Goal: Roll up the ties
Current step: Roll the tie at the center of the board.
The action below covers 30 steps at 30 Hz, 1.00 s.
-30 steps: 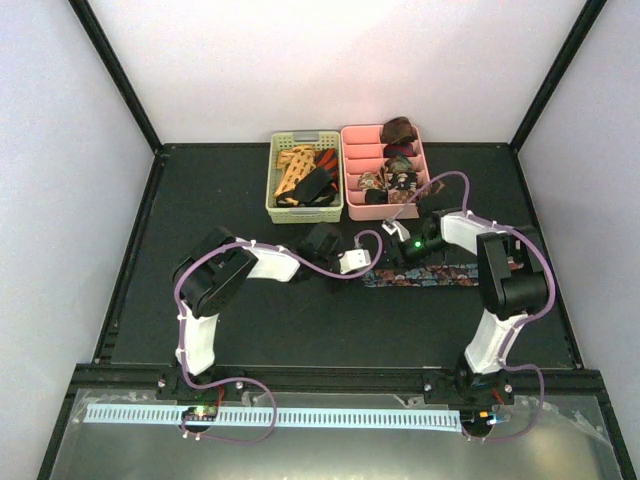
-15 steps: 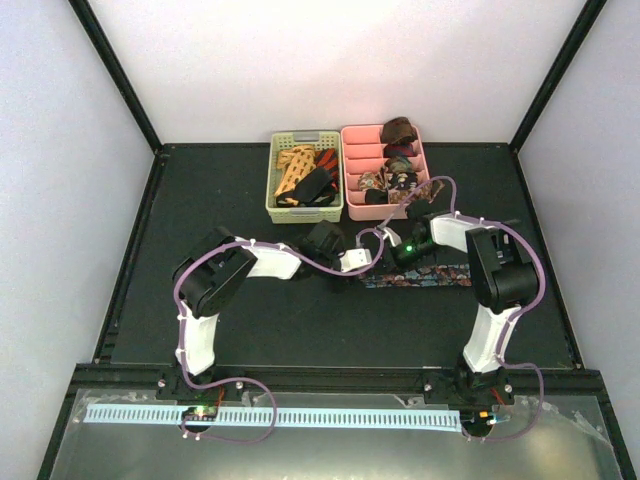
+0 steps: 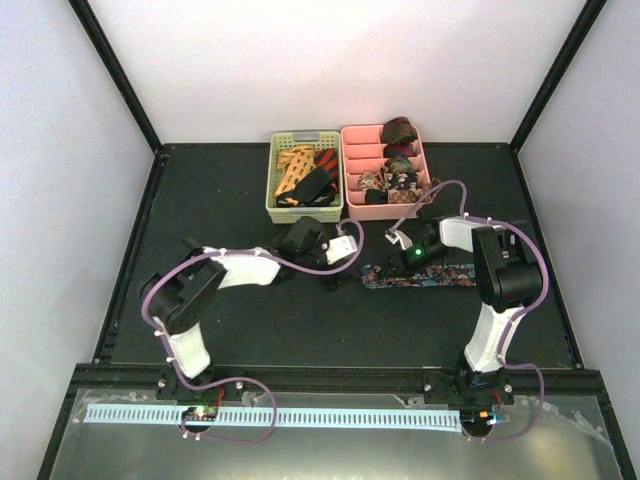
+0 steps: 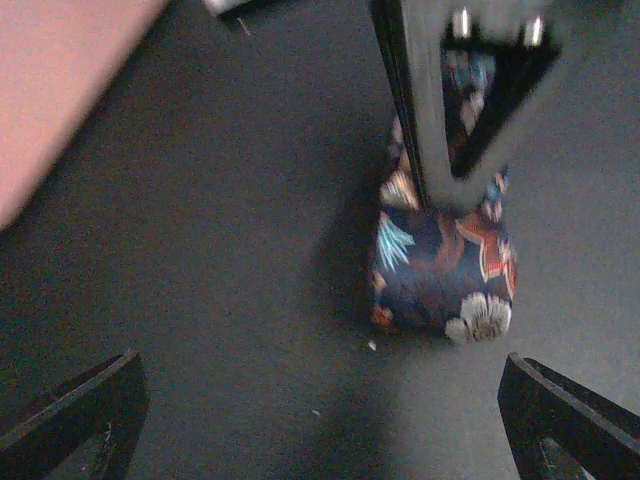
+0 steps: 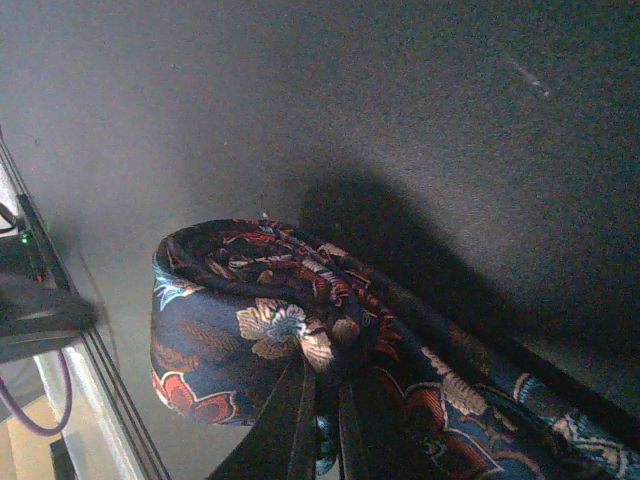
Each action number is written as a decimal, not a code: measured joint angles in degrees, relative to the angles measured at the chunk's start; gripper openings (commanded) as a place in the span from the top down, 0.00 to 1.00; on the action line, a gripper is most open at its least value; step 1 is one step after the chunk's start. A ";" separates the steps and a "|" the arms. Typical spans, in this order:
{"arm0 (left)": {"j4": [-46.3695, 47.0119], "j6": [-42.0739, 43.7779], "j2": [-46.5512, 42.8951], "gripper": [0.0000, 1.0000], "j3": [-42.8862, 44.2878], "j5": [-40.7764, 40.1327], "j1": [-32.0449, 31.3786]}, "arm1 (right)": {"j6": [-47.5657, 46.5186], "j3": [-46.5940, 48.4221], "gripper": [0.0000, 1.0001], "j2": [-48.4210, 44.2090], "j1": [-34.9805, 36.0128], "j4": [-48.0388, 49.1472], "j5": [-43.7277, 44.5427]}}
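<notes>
left arm (image 3: 245, 268): bent low at the lower left of the overhead view, reaching across the dark worktop (image 3: 250, 330) toward centre frame, a purple cable looped along it.
left jaws: wide apart and holding nothing. in the left wrist view the two black fingertips (image 4: 85, 405) sit in the bottom corners of the frame, with bare worktop between them.
green basket (image 3: 305, 212): top centre of the overhead view, at the far edge of the worktop. an orange lattice tie (image 3: 295, 168) lies in it beside red and black fabric.
pink tray (image 3: 380, 211): just beside the basket, on its right. coiled ties (image 3: 398, 131) sit in its compartments.
floral tie (image 3: 445, 275): a dark navy strip lying flat on the worktop, right of centre and below the tray in the overhead view. its left end is rolled into a small coil, which fills the centre right of the left wrist view, apart from the left jaws.
right jaws: pressed together on the coil. in the right wrist view the dark fingers (image 5: 305, 420) rise from bottom centre and pinch the rolled fabric, the loose length trailing to the lower right.
right arm (image 3: 510, 280): standing at the right of the overhead view, folded back toward centre, a green light showing at its wrist above the tie's left end.
</notes>
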 measured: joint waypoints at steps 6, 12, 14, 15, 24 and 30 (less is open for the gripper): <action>3.65 -5.27 -9.49 0.01 -0.46 -1.14 2.75 | -0.11 -0.48 0.98 -0.02 0.00 0.83 0.20; 5.03 -7.19 -9.53 0.01 2.10 6.43 6.38 | -0.07 -0.85 0.98 0.20 -0.04 1.86 -0.52; 6.67 -6.62 -8.90 0.01 0.35 10.25 5.95 | 0.02 -0.85 0.98 0.79 -0.07 2.23 -1.29; 7.50 -6.27 -8.37 0.01 -0.52 11.65 5.64 | 0.15 -0.83 0.98 1.07 -0.11 2.38 -1.77; 21.29 -6.19 5.03 0.01 -5.99 16.50 2.60 | 1.55 -0.57 0.98 3.26 0.72 3.98 -5.55; 26.01 -6.95 9.44 0.09 -7.48 17.49 1.86 | 2.67 -0.52 0.98 3.61 1.86 4.98 -6.14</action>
